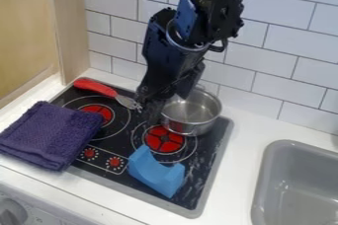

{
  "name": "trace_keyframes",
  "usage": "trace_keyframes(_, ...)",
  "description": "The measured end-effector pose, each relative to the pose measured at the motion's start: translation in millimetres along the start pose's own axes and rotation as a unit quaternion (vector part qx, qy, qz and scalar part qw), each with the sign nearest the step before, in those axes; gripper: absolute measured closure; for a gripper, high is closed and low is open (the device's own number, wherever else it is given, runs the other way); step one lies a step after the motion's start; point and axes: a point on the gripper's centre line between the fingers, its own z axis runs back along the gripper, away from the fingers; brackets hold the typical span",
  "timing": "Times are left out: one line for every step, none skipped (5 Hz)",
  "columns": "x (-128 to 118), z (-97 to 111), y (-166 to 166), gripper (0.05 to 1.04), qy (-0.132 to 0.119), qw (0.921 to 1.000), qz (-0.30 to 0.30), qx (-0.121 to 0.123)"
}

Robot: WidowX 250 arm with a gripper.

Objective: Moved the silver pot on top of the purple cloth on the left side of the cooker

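The gripper (163, 101) hangs down over the back of the cooker, at the left rim of the silver pot (192, 112), and hides part of that rim. The pot stands upright at the cooker's back right, behind and partly over the right red burner. On the left, the folded purple cloth (49, 134) lies across the cooker's left edge and the white counter, well apart from the pot.
A blue block-like piece (155, 171) lies on the cooker (212, 172) in front of the right burner. Behind the left burner is a red-handled utensil (97, 88), its metal end beside the gripper. Right of the cooker is a grey sink (298, 184); a tiled wall rises behind.
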Motion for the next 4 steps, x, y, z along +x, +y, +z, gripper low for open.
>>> trace_keyframes(-2.8, -6.2, 6.6, 0.085, 0.0, 0.9999, -0.008, 0.014)
trace_keyframes(5.6, -14.1, 4.1, 0.085, 0.015, 0.9995, -0.028, 0.004)
trace_keyframes(16.5, -20.3, -1.0, 0.085, 0.031, 0.9988, -0.035, -0.014)
trace_keyframes(19.2, -29.5, -3.6, 0.085, 0.042, 0.9979, -0.046, -0.018)
